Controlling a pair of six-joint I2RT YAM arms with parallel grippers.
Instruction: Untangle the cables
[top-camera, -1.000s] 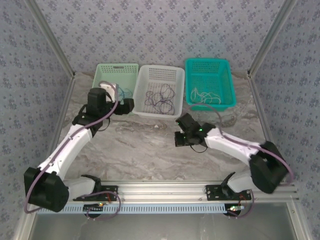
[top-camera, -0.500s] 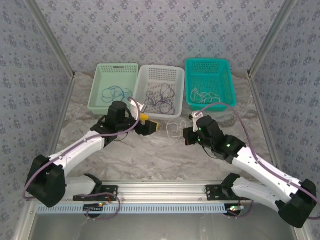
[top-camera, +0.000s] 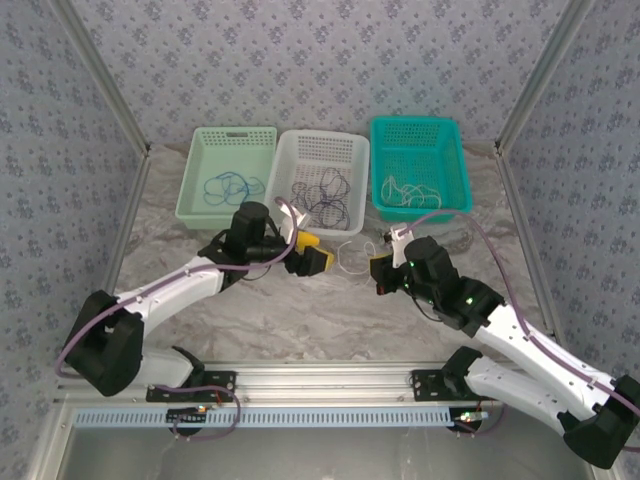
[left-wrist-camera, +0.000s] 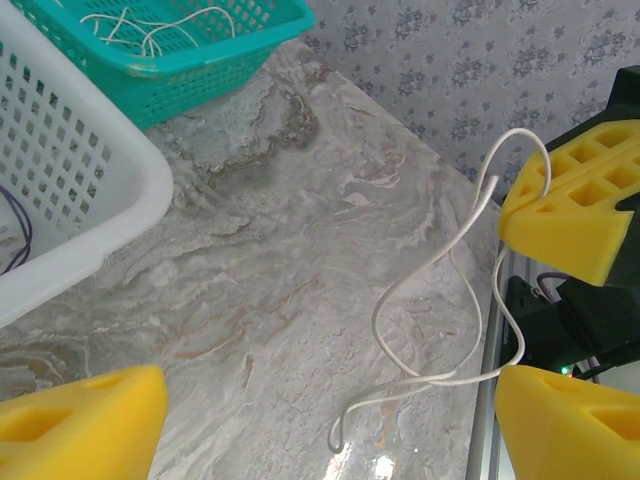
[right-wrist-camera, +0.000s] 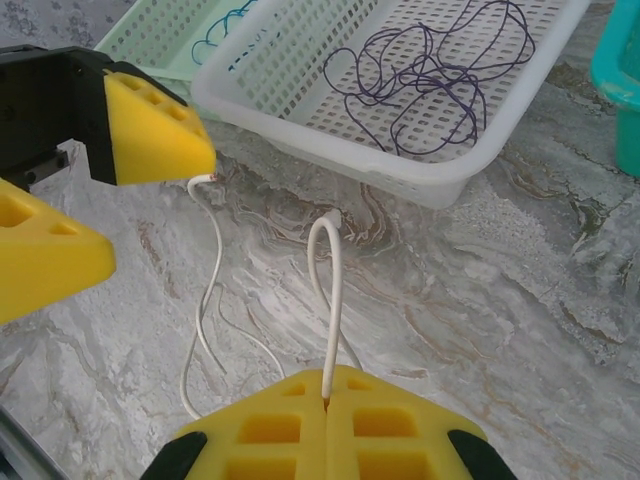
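Note:
A thin whitish cable (top-camera: 350, 260) hangs looped above the marble table between my two grippers. My right gripper (right-wrist-camera: 327, 400) is shut on one bend of this cable (right-wrist-camera: 333, 290), which arches up from its closed yellow pads. My left gripper (left-wrist-camera: 330, 405) is open, and the cable's low loop (left-wrist-camera: 378, 315) hangs in the air, seen between its spread fingers. One cable end is close to the left gripper's upper finger (right-wrist-camera: 150, 130). Dark purple cables (right-wrist-camera: 430, 70) lie in the white basket (top-camera: 322, 140). A blue cable (top-camera: 228, 185) lies in the light green basket (top-camera: 228, 135).
A teal basket (top-camera: 418, 125) at the back right holds several whitish cables (top-camera: 410, 190). The three baskets stand in a row along the far side. The aluminium rail (top-camera: 320, 380) runs along the near edge. Patterned walls close in both sides.
My left gripper has swung from the green basket down and right toward the whitish cable hanging in the air. The right arm has shifted and now pinches that cable.

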